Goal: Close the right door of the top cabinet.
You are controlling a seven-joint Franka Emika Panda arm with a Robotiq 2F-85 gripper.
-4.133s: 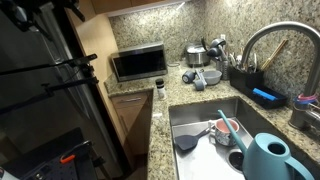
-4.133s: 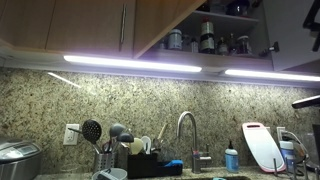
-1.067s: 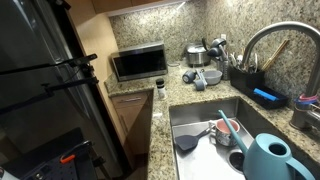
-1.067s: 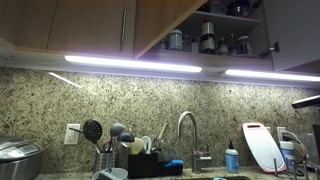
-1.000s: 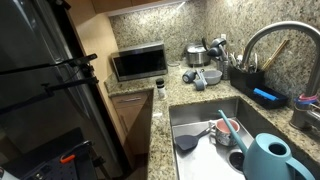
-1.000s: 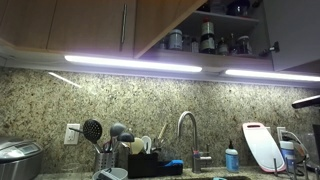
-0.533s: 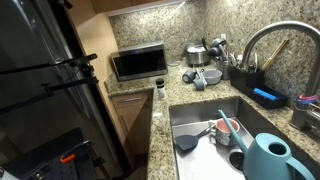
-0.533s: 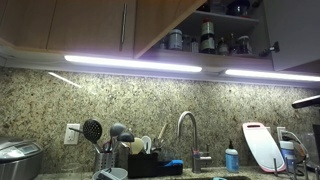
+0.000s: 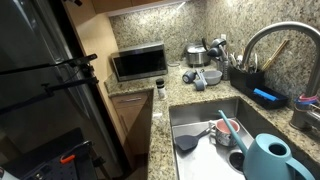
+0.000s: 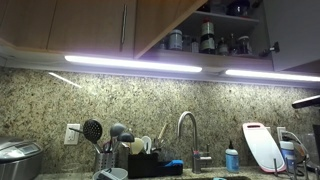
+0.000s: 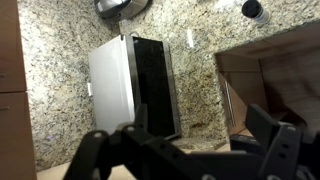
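In an exterior view the top cabinet's right door stands swung open, seen from below. Behind it a shelf holds several jars and bottles. The neighbouring door with a vertical metal handle is shut. My gripper shows only in the wrist view: its two dark fingers are spread wide apart with nothing between them. It faces a granite wall, a microwave and a wooden cabinet side. The open door does not show in the wrist view.
A sink holds dishes, with a teal watering can in front. A microwave, a rice cooker and a black fridge stand nearby. Under the cabinet are light strips, a tap and a utensil rack.
Dark arm parts at the top left edge of an exterior view have risen almost out of the frame since four seconds ago. The cabinet door has not moved.
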